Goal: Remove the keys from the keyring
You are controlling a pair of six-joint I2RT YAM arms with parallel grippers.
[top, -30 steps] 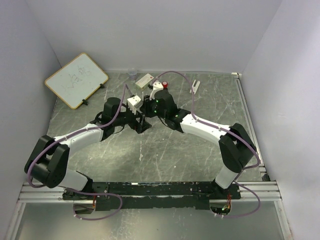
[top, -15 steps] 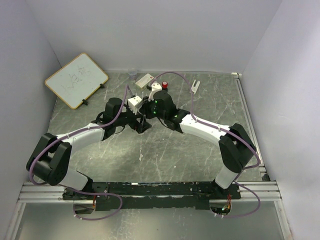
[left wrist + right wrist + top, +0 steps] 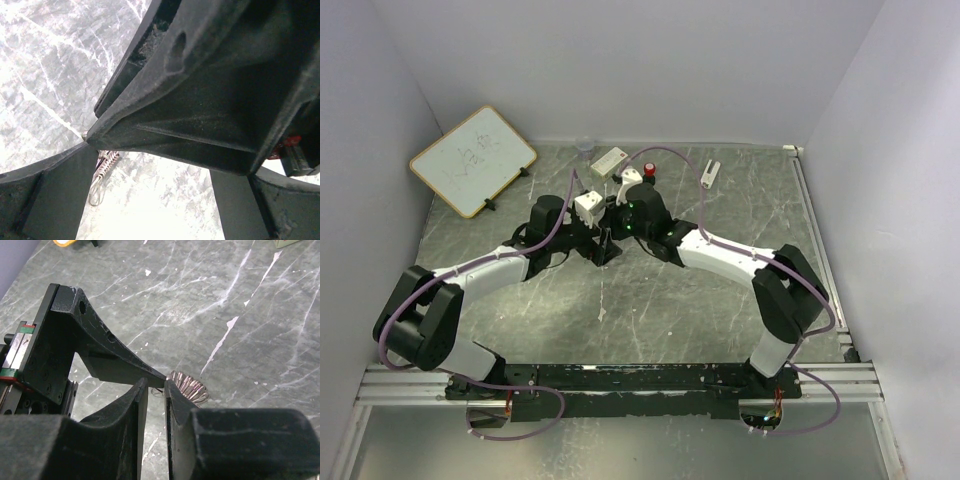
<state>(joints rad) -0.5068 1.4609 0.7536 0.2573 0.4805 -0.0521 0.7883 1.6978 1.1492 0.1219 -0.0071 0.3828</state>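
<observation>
Both grippers meet at the table's middle. The keyring (image 3: pixel 189 386) is a silvery wire coil, fanned out, lying just past my right fingertips. It also shows in the left wrist view (image 3: pixel 102 169), against my left finger (image 3: pixel 60 195). My right gripper (image 3: pixel 156 386) (image 3: pixel 617 224) has its jaws almost together, with a strand of the ring's wire in the narrow gap. My left gripper (image 3: pixel 160 167) (image 3: pixel 606 246) is open wide, and one fingertip (image 3: pixel 161 375) touches the ring. I cannot make out any keys with green or blue heads.
A whiteboard (image 3: pixel 472 160) leans at the back left. A clear cup (image 3: pixel 585 147), a white box (image 3: pixel 609 161), a red-capped knob (image 3: pixel 649 171) and a white clip (image 3: pixel 710 172) lie along the back. A metal rail (image 3: pixel 620 378) runs along the near edge.
The left arm's elbow has swung slightly right and the right arm has drawn in a little. Both grippers stay together at the ring.
</observation>
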